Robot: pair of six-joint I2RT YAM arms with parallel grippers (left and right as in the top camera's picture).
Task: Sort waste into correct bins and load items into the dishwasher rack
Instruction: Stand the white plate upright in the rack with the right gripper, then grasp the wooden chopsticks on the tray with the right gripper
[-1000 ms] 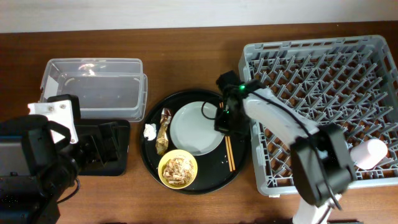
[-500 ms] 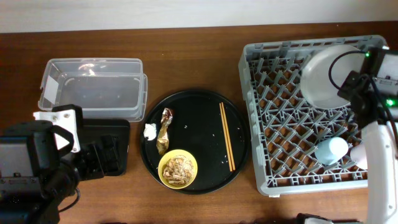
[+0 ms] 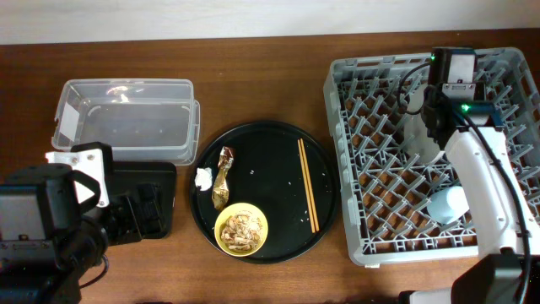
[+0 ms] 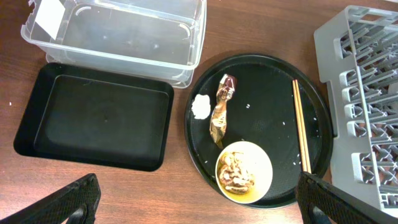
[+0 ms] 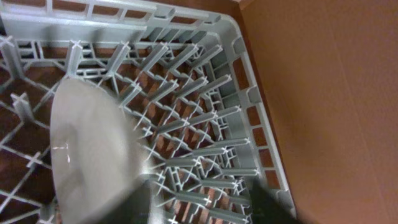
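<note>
1. Plate (image 5: 93,149): stands on edge between pegs in the dishwasher rack (image 5: 186,12); blue cup (image 3: 445,203) sits there too.
2. Right gripper (image 5: 205,200): I see fingers spread, gripping nothing, plate beside one.
3. Round tray (image 4: 261,87): chopsticks (image 4: 301,134), yellow bowl (image 4: 265,167) of food scraps (image 4: 239,177), foil wrapper (image 4: 219,115), tissue (image 4: 201,106).
4. Clear tub (image 4: 124,31), black tray (image 4: 99,121): one behind the other, left of round tray.
5. Left gripper (image 4: 198,186): wide apart, unloaded.

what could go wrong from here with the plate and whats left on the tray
1. The plate stands on edge among the pegs of the rack, close by the right hand. If it is not seated between pegs, it may tip when the hand leaves.
2. The yellow bowl holds food scraps. Racked unemptied, it would spill them.
3. The thin chopsticks might slip through the rack's lattice base.
</note>
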